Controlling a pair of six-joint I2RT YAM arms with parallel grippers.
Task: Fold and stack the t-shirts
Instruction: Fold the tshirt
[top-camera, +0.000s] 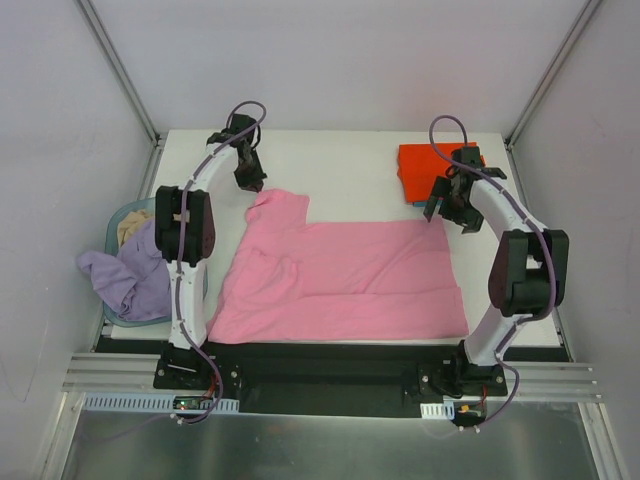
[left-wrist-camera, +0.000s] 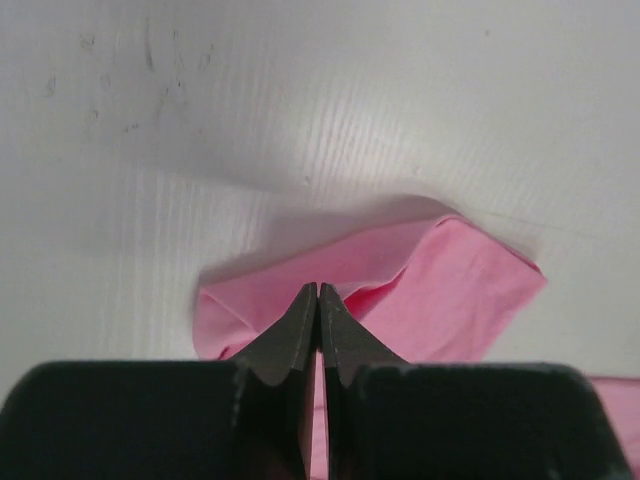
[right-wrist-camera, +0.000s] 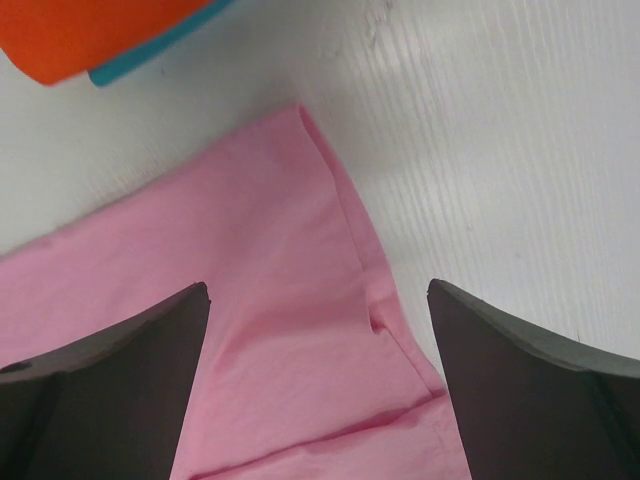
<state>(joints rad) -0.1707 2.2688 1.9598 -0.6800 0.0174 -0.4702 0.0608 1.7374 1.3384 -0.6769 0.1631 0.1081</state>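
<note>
A bright pink t-shirt (top-camera: 340, 280) lies spread flat on the white table. My left gripper (top-camera: 248, 180) is at the shirt's back-left sleeve (left-wrist-camera: 450, 290). In the left wrist view its jaws (left-wrist-camera: 318, 290) are shut, with the sleeve cloth bunched up at the tips. My right gripper (top-camera: 455, 212) is open and empty over the shirt's back-right corner (right-wrist-camera: 320, 180). A folded orange-red t-shirt (top-camera: 430, 165) lies at the back right on a folded teal one (right-wrist-camera: 150, 55). A pale lavender t-shirt (top-camera: 125, 275) hangs out of the basket on the left.
A round light-blue basket (top-camera: 118, 215) stands on the table at its left edge, with a beige cloth (top-camera: 130, 228) in it. White walls and metal posts close in the back and sides. The black arm rail runs along the near edge.
</note>
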